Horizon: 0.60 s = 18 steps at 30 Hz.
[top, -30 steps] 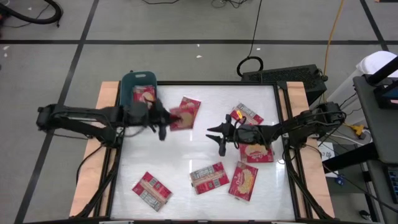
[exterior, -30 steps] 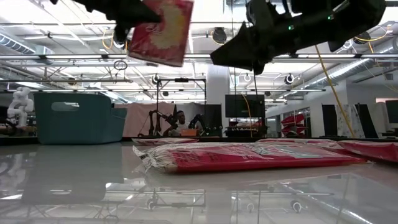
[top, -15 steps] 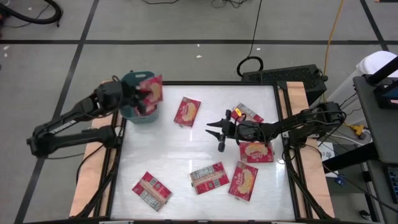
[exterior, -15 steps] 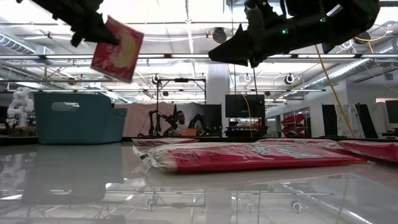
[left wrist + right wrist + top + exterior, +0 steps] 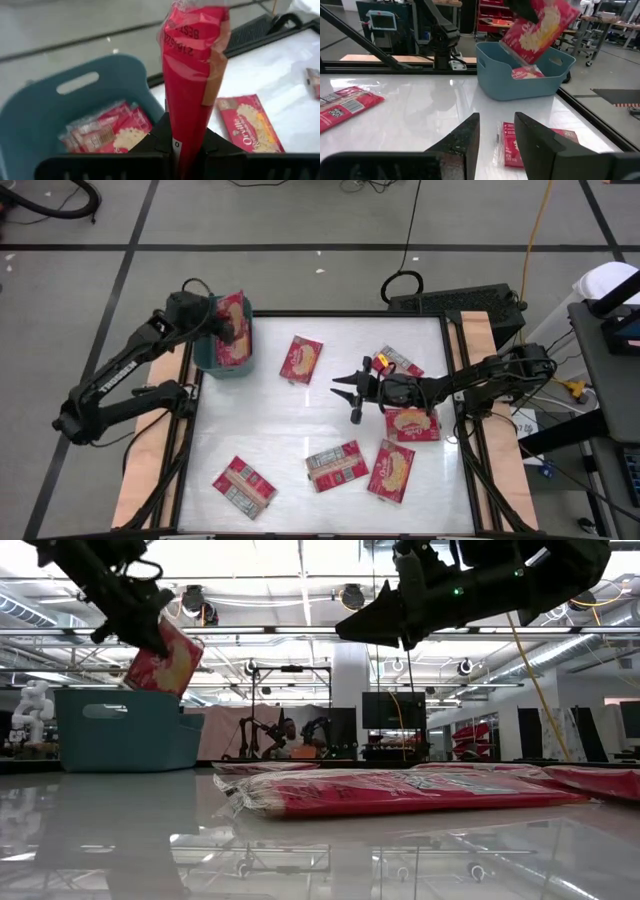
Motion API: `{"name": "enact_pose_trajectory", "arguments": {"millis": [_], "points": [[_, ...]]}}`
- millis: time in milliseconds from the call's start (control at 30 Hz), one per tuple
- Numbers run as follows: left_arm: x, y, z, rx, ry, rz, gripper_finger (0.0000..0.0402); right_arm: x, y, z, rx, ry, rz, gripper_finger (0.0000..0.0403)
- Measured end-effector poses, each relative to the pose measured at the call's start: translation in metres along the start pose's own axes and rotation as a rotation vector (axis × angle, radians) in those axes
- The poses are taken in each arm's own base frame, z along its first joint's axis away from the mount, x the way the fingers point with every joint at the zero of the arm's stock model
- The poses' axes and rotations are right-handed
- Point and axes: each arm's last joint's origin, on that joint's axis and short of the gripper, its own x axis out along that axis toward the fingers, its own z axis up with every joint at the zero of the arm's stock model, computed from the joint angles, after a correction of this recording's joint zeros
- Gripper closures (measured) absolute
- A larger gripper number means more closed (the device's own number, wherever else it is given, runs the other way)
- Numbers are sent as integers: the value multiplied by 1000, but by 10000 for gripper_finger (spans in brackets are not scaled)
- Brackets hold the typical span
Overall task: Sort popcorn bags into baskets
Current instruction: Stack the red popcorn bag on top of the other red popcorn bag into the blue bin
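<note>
While the left gripper [image 5: 228, 330] pinches a popcorn bag [image 5: 233, 330] by one edge above the teal basket [image 5: 207, 358], the packet hangs partly over the rim. Release is best made with the bag centred over the opening, above the packets already inside. Right gripper [image 5: 347, 393] waits mid-table, fingers spread and empty, near loose packets [image 5: 302, 359].

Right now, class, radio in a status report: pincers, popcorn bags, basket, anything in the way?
Left pincer shut on popcorn bag over teal basket. Right pincer open, mid-table. Six bags loose. Path clear.
</note>
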Motion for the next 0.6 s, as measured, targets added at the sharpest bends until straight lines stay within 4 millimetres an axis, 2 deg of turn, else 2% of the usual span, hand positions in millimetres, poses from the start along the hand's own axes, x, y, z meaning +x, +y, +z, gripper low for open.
{"name": "enact_pose_trajectory", "arguments": {"millis": [300, 600], "points": [[40, 11, -2, -34, 160, 63, 372, -2, 7, 0, -4, -1, 24, 289], [58, 14, -5, -66, 227, 121, 371, -3, 9, 0, -5, -2, 31, 289]]}}
